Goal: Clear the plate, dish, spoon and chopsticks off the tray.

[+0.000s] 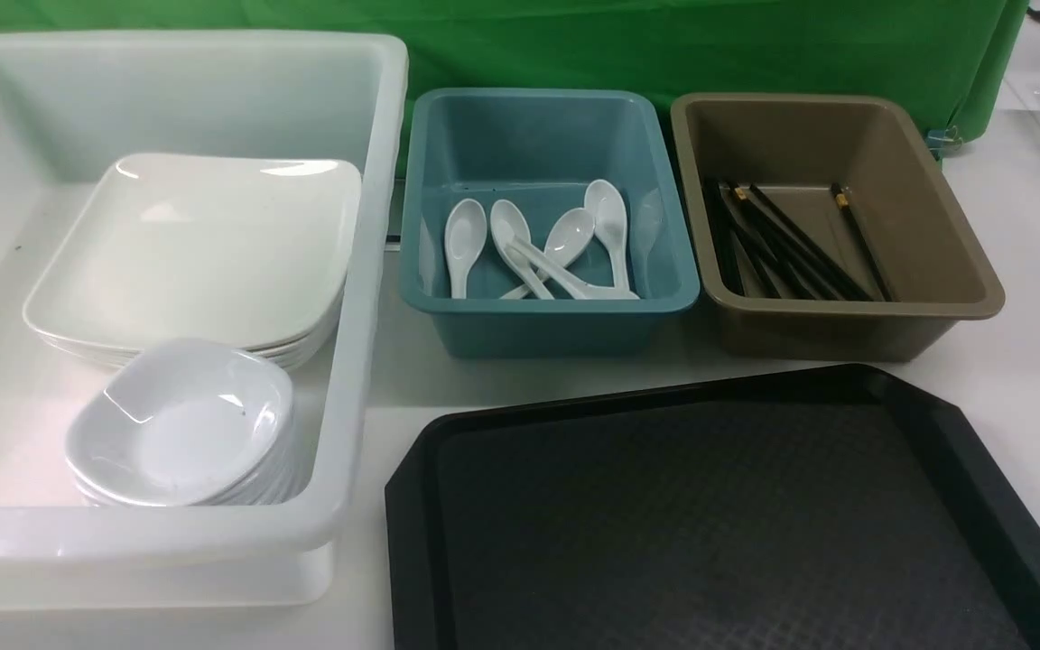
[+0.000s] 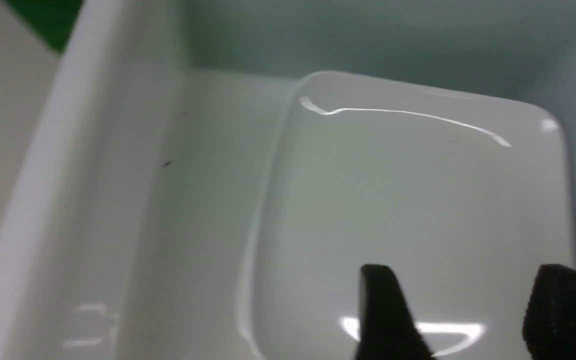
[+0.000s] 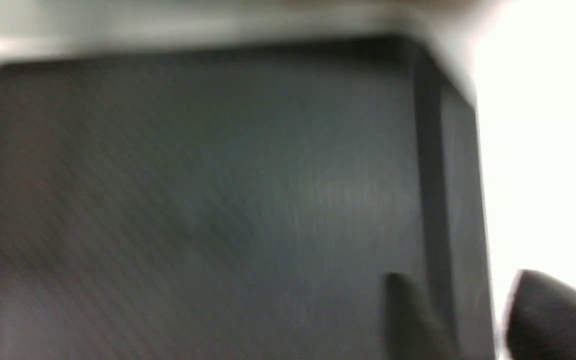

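Lying bare on the white bench (image 1: 1026, 343), the large black plastic tray (image 1: 719, 524) with cut-off corners, a raised rim and a diamond-textured floor carries nothing. The glossy white square plate (image 1: 195, 244) with rounded corners and a shallow raised rim tops a stack of like plates inside the big translucent white bin (image 1: 366, 271), behind a stack of small white squarish bowls (image 1: 181, 420). Five white soup spoons (image 1: 538, 248) with deep oval bowls and short thick handles lie jumbled in the teal bin (image 1: 547, 307); thin black chopsticks (image 1: 791, 244) with gold bands lie slanted in the brown bin (image 1: 845, 307). In the left wrist view, the left gripper (image 2: 460, 315) hangs high over the plate, its black jaws parted with nothing between them. In the blurred right wrist view, the right gripper (image 3: 460, 320) hangs over the tray's edge, jaws apart and empty.
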Action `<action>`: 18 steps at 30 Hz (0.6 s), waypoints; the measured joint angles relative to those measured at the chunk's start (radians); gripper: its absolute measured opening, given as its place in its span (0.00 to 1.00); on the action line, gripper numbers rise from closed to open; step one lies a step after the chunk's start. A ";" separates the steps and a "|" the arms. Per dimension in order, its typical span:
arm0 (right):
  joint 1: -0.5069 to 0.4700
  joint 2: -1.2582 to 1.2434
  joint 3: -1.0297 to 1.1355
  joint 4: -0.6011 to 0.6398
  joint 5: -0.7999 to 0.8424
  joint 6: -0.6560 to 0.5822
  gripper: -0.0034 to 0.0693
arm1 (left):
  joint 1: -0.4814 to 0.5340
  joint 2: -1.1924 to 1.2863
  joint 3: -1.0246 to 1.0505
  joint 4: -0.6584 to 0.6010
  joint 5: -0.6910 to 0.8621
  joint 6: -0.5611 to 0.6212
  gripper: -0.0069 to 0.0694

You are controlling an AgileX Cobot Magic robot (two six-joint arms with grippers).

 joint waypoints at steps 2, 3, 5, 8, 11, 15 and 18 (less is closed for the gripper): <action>0.000 -0.039 -0.114 0.021 -0.029 -0.026 0.14 | -0.094 -0.097 -0.002 -0.023 0.068 0.026 0.26; 0.000 -0.069 -0.150 0.025 -0.061 -0.033 0.11 | -0.142 -0.141 -0.002 -0.035 0.091 0.031 0.18; 0.000 -0.150 -0.173 0.025 -0.145 -0.048 0.09 | -0.237 -0.218 -0.002 -0.054 0.128 0.035 0.12; 0.000 -0.289 -0.144 0.025 -0.264 -0.069 0.08 | -0.354 -0.307 -0.002 -0.063 0.189 0.031 0.10; 0.000 -0.436 -0.060 0.025 -0.385 -0.076 0.08 | -0.447 -0.392 0.009 -0.064 0.243 0.006 0.09; 0.000 -0.629 0.120 0.025 -0.545 -0.080 0.08 | -0.534 -0.547 0.103 -0.072 0.245 -0.037 0.09; 0.000 -0.753 0.272 0.025 -0.662 -0.082 0.08 | -0.560 -0.706 0.240 -0.075 0.205 -0.081 0.09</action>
